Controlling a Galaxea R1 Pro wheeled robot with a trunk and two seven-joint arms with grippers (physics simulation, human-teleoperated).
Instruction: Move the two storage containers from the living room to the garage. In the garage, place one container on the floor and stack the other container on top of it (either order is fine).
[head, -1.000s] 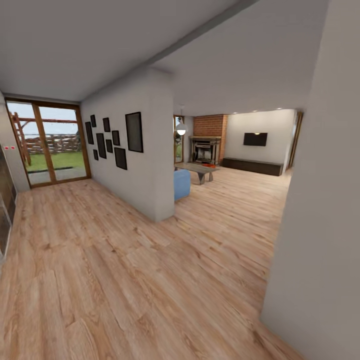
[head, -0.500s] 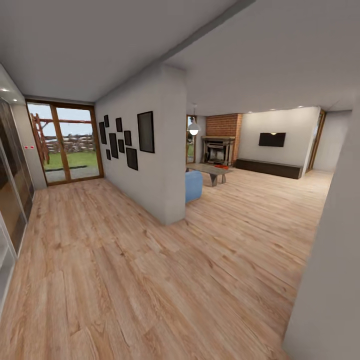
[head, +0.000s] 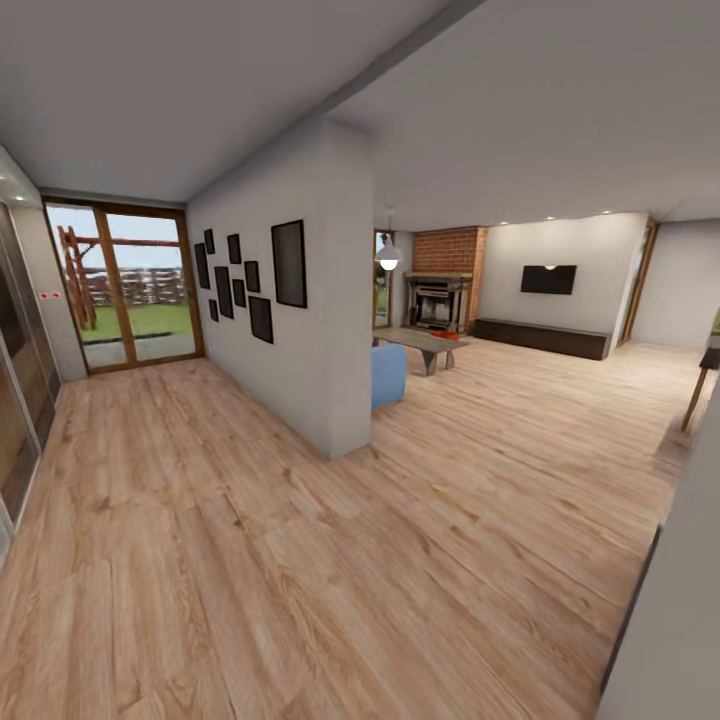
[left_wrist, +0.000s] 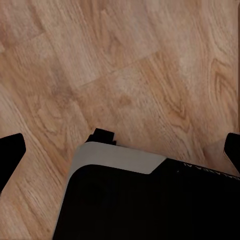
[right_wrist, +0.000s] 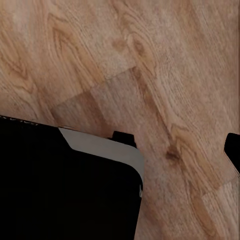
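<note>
Storage containers (head: 444, 335): small orange-red speck on the far coffee table (head: 420, 342) by the fireplace (head: 437, 300), well ahead of both grippers. Left gripper (left_wrist: 120, 150) spread wide, empty, over plank floor (left_wrist: 125, 65). Right gripper (right_wrist: 232, 150): open, empty.

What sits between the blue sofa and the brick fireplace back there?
In the head view, a low grey coffee table stands between the blue sofa and the brick fireplace, on the light wood-plank floor.
</note>
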